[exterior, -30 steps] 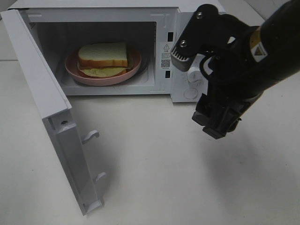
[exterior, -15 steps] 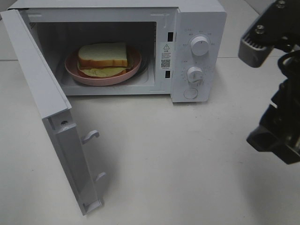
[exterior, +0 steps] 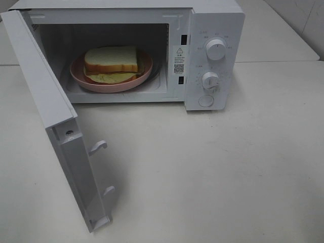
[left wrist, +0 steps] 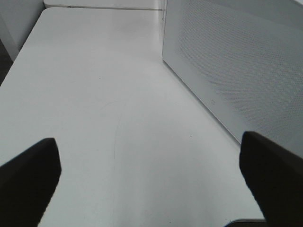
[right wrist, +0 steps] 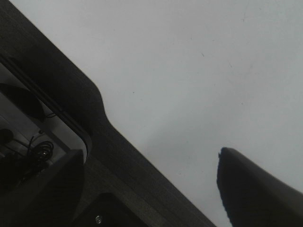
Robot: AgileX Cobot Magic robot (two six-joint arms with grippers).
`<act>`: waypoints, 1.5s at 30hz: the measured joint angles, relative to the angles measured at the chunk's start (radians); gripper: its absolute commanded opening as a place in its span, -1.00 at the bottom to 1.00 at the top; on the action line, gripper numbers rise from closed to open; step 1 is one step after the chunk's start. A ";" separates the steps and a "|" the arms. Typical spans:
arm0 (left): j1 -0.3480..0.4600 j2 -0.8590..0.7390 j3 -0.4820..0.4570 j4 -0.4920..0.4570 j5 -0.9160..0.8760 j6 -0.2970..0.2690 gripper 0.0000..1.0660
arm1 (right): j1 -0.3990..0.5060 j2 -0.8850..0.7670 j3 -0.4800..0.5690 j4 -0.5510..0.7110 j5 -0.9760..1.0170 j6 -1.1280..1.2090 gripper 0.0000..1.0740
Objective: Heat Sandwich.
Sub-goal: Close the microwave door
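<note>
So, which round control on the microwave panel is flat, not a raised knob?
The bottom button, below both knobs; the upper knob and lower knob stick out.

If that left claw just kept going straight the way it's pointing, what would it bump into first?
Probably only the white table: the open left claw aims along the tabletop, with the microwave's perforated side off to one side of its line. Depth is hard to judge.

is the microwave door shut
No, the microwave door stands swung wide open, leaving the sandwich on its pink plate in plain sight inside.
</note>
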 measured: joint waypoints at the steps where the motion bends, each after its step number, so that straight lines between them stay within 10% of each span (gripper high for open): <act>1: 0.000 0.000 0.000 0.000 0.000 0.000 0.83 | -0.024 -0.053 0.027 0.011 0.007 0.002 0.41; 21: 0.000 0.000 0.000 0.000 0.000 0.000 0.83 | -0.503 -0.531 0.187 0.026 -0.004 0.069 0.41; 45: 0.000 0.000 0.000 0.000 0.000 0.000 0.83 | -0.711 -0.820 0.281 0.076 -0.179 0.069 0.41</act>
